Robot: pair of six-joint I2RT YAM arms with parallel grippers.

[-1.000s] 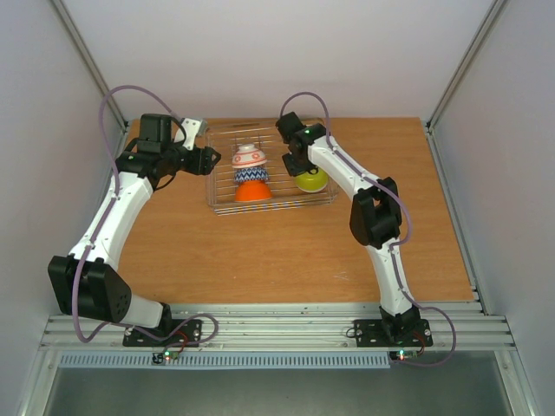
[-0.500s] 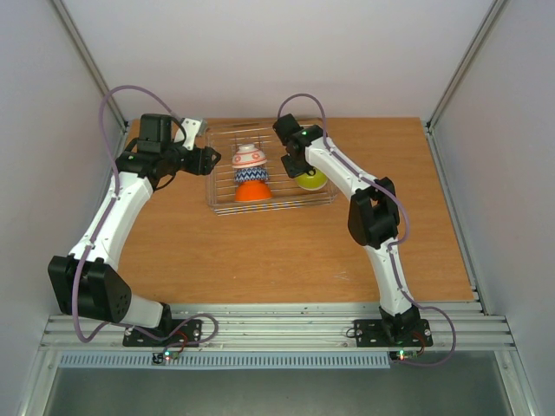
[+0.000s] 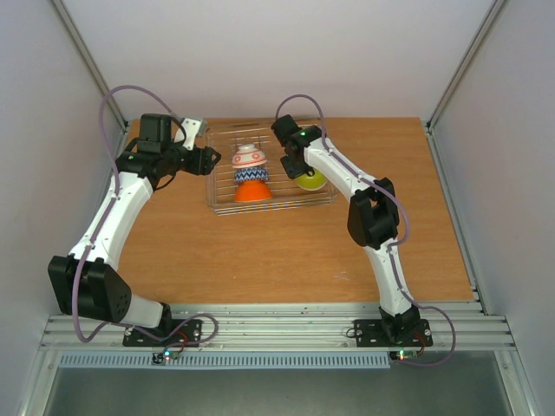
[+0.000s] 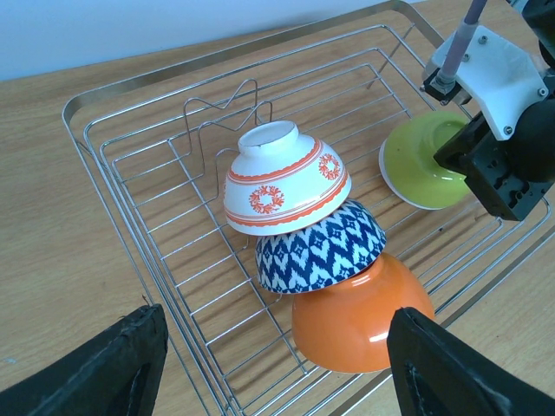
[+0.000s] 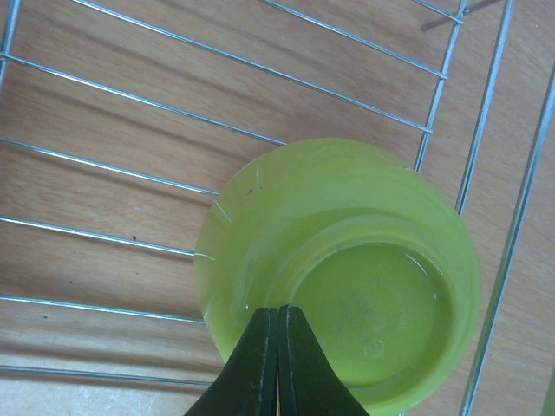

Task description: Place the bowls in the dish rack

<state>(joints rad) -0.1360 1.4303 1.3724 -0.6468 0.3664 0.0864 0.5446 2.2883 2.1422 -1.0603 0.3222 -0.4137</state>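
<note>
The wire dish rack (image 3: 227, 204) stands at the back of the table. In it, a white bowl with red pattern (image 4: 286, 178), a blue-and-white zigzag bowl (image 4: 325, 247) and an orange bowl (image 4: 360, 316) lean rim-down in a row. A yellow-green bowl (image 5: 347, 277) lies bottom-up at the rack's right side. My right gripper (image 5: 279, 310) hangs just over that bowl's side with its fingers pressed together and nothing between them. My left gripper (image 4: 277, 373) is wide open at the rack's left edge, facing the orange bowl. No plain white bowl is in view.
The rack's rim (image 4: 78, 108) and an upright wire divider (image 4: 227, 104) stand behind the leaning bowls. The right arm's wrist (image 4: 507, 130) sits close beside the yellow-green bowl. Bare wooden table (image 3: 286, 251) lies in front of the rack.
My right gripper has stayed above the yellow-green bowl, which stays in the rack. The left arm has not moved.
</note>
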